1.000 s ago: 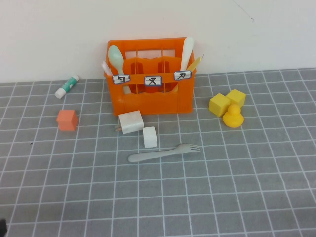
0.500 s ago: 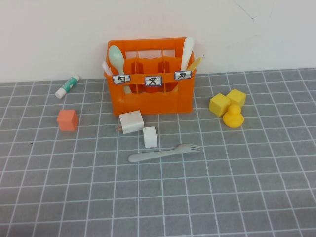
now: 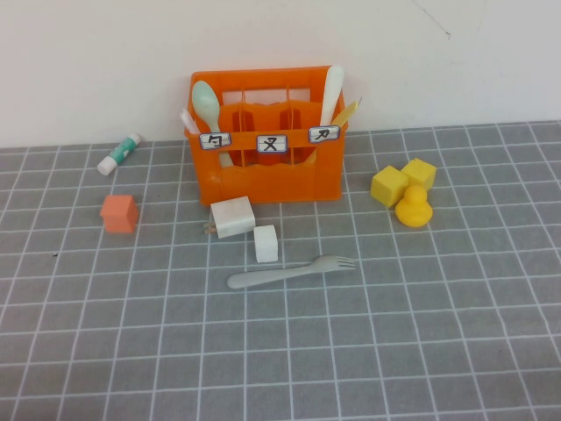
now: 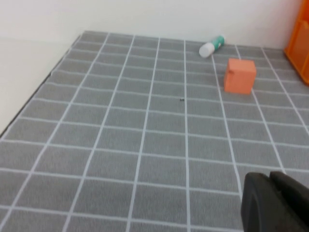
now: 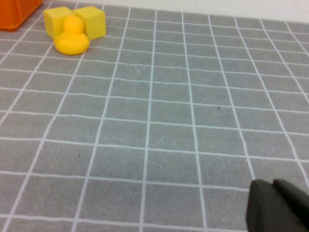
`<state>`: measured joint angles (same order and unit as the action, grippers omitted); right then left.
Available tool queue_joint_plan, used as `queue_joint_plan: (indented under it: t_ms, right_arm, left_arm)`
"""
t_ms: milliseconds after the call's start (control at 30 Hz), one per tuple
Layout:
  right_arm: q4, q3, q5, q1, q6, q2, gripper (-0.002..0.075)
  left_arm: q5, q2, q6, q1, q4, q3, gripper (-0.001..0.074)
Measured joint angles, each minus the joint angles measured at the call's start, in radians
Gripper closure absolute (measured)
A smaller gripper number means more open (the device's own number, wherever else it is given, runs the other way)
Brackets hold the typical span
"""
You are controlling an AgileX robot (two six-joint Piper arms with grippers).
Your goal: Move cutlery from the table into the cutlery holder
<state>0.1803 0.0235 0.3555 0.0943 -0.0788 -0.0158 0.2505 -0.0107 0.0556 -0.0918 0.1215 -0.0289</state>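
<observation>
The grey-green fork (image 3: 292, 271) lies flat on the grey grid table (image 3: 438, 333), in front of the orange cutlery holder (image 3: 267, 175). A mint-green spoon (image 3: 207, 103) stands in the holder's left compartment. A pale spoon (image 3: 332, 92) stands in its right compartment. Neither gripper shows in the high view. My left gripper (image 4: 270, 178) is shut and empty, low over bare table at the left, far from the fork. My right gripper (image 5: 273, 184) is shut and empty, low over bare table at the right.
A white plug and a white cube sit between holder and fork. An orange cube (image 3: 119, 213) and a glue stick (image 3: 119, 153) lie left. Two yellow cubes (image 3: 389, 186) and a yellow duck (image 3: 413, 209) sit right. A white wall stands behind the holder.
A dark tip at the lower left corner of the high view one second ago is out of sight now. The objects on the table have not moved.
</observation>
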Motion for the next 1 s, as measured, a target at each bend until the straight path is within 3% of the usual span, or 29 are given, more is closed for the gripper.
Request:
queue_joint_plan:
  t_ms: [1000]
  right_arm:
    - [-0.002,0.000,0.000,0.000,0.000,0.000,0.0729]
  left_arm:
    - [0.079,0.000,0.000,0.000,0.000,0.004,0.0736]
